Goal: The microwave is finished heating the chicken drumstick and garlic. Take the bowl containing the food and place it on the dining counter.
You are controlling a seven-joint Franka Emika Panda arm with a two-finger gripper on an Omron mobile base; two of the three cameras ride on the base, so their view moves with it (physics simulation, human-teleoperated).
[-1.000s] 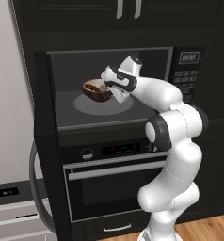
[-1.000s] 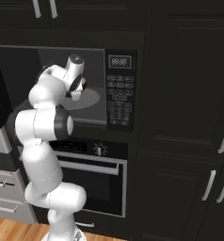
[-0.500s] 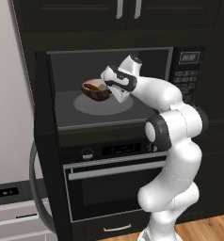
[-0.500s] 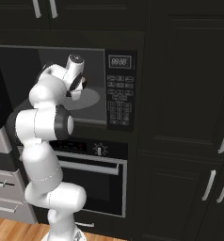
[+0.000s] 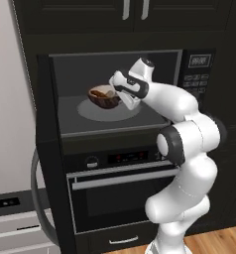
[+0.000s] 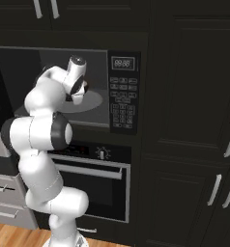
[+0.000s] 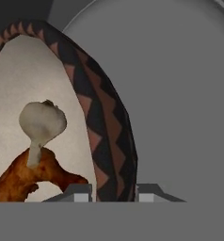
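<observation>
The microwave (image 5: 196, 83) stands open, and the bowl (image 5: 103, 96) is inside it, just over the round turntable (image 5: 108, 111). My gripper (image 5: 122, 100) reaches in from the right and is shut on the bowl's right rim. In the hand view the bowl's dark zigzag wall (image 7: 109, 141) runs between the two fingertips (image 7: 84, 193), one inside and one outside. The tan inside holds the pale garlic (image 7: 41, 122) and, below it, the reddish-brown chicken drumstick (image 7: 28, 180). The dining counter is out of view.
The microwave's open door (image 5: 46, 163) juts toward me on the left, its grey handle (image 5: 34, 198) curving below. A black oven (image 5: 121, 194) with a silver bar handle sits under the microwave. Dark cabinets (image 6: 189, 120) fill the right. The keypad (image 6: 122, 103) is right of the cavity.
The fingers have closed onto the bowl's rim. The arm and the bowl have hardly moved.
</observation>
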